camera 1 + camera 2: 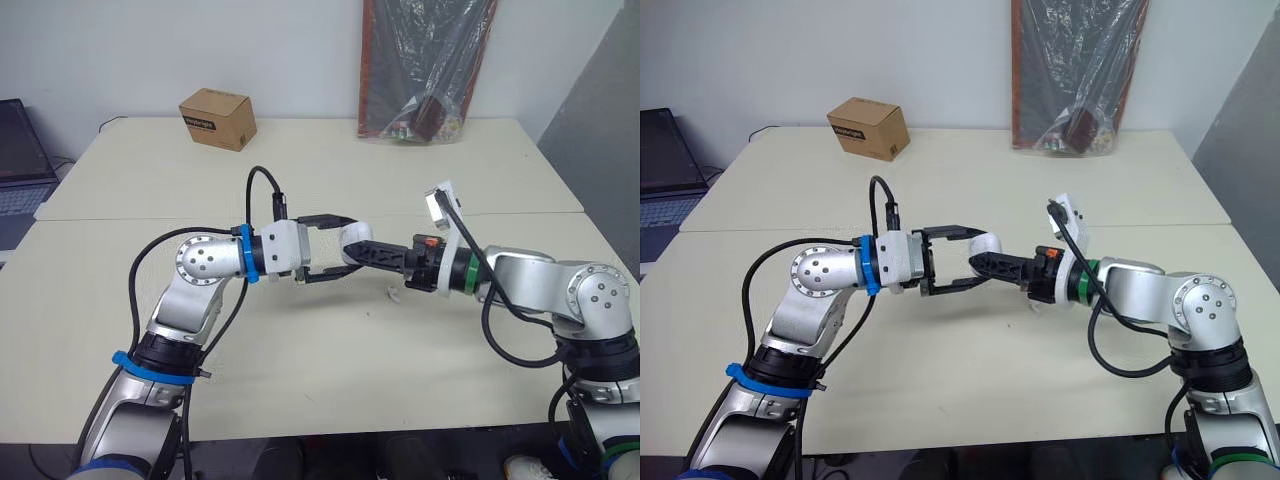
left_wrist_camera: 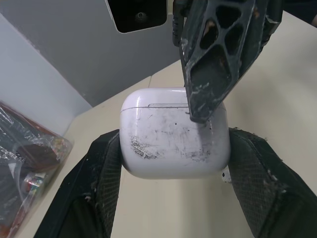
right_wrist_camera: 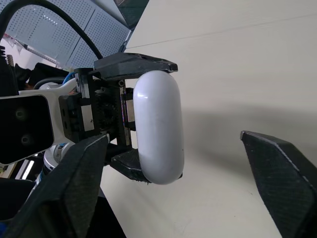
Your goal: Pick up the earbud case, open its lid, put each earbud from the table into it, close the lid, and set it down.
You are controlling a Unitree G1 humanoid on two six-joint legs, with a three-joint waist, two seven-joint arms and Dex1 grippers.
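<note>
L jaws clamp case [image 2: 176, 131] flanks; R jaws spread, tips clear of case on either side. Shell prob. light, stiff, slick. Earbud [image 1: 390, 291] at case's 5 o'clock.

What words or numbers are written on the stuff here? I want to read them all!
On the small brown cardboard box: a dark label with pale print, too small to read.
On the clear plastic bag of red and black things: nothing readable through the plastic.
On the white rounded earbud case: only scuff marks, no words.
</note>
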